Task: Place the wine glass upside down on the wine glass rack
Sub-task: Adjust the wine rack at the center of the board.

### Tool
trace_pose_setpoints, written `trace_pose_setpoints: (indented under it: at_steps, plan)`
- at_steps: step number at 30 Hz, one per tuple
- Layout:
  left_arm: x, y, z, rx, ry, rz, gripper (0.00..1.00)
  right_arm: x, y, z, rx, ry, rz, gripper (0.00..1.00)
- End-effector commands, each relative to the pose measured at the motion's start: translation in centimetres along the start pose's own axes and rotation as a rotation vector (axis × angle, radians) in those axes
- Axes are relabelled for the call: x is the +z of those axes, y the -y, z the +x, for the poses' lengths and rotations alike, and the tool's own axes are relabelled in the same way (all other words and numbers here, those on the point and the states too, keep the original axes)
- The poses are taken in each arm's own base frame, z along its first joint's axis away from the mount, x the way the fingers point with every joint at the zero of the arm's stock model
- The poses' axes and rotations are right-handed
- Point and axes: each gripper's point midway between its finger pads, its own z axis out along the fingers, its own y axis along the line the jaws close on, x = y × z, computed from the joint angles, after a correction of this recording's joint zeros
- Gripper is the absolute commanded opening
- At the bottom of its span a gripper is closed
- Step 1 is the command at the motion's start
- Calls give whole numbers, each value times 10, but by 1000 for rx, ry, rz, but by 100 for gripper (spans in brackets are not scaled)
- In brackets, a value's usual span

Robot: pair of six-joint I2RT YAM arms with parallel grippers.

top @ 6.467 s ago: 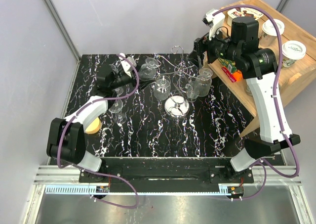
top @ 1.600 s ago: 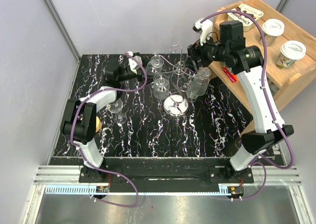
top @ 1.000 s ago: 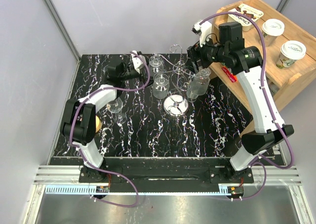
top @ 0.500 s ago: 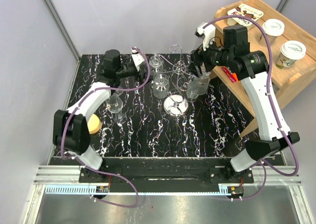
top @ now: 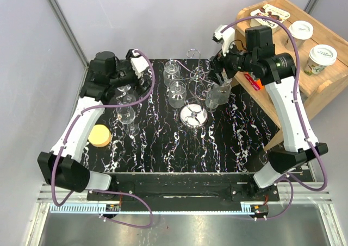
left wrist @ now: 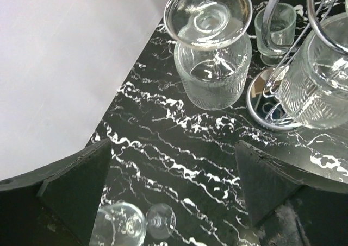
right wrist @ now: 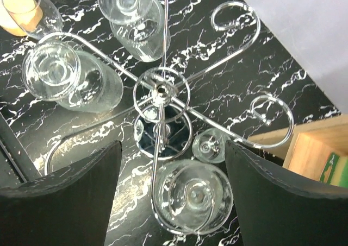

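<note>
The chrome wine glass rack (top: 194,76) stands mid-table on its mirror disc base (top: 194,116). Three ribbed wine glasses hang upside down from its arms. One wine glass (top: 172,70) (left wrist: 210,67) hangs on the left arm, free of any grip. My left gripper (top: 136,82) (left wrist: 174,186) is open and empty, off to the left of that glass. My right gripper (top: 220,75) (right wrist: 171,194) hovers open above the rack's right side. A hanging glass (right wrist: 193,196) lies below and between its fingers (right wrist: 60,197), with gaps on both sides.
Two more wine glasses (top: 126,114) (left wrist: 117,229) stand on the table left of the rack. A yellow disc (top: 100,136) lies further left. A wooden crate (top: 304,50) with paper cups (top: 323,56) stands at the right. A small glass (right wrist: 211,145) sits beside the base.
My left arm has drawn back to the left, away from the rack, with its jaws wide apart. The glass on the left arm stays hanging. The right gripper has barely shifted.
</note>
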Motion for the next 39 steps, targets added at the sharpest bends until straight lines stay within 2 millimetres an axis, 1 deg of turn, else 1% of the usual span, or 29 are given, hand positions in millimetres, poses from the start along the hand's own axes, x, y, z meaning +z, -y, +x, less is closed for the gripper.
trace_pose_setpoints:
  at_steps: [1,7,10,16,19,25,27,30,32,39]
  plan:
    - [-36,-8,-5,25,-108,-68,99,6,-3,-22,-66,50,-55,82]
    - [-65,-3,6,55,-218,-83,99,28,-11,-24,-81,32,-171,78]
    - [-73,2,14,63,-258,-82,99,37,-12,-23,-89,19,-199,76]
    - [-87,12,18,100,-315,-43,99,49,-18,-19,-113,8,-241,72]
    - [-94,15,24,123,-353,-31,99,53,-22,-18,-112,6,-262,67]
    - [-100,23,37,136,-404,-7,99,59,-28,-16,-118,4,-290,53]
    - [-100,23,37,136,-403,-8,99,60,-29,-16,-121,2,-292,47]
    - [-101,24,36,133,-401,-4,99,62,-31,-15,-123,-3,-295,42]
    - [-100,23,36,132,-400,-6,99,62,-31,-15,-125,-4,-297,36]
    - [-101,23,38,130,-412,-11,99,63,-28,-15,-119,-1,-273,25]
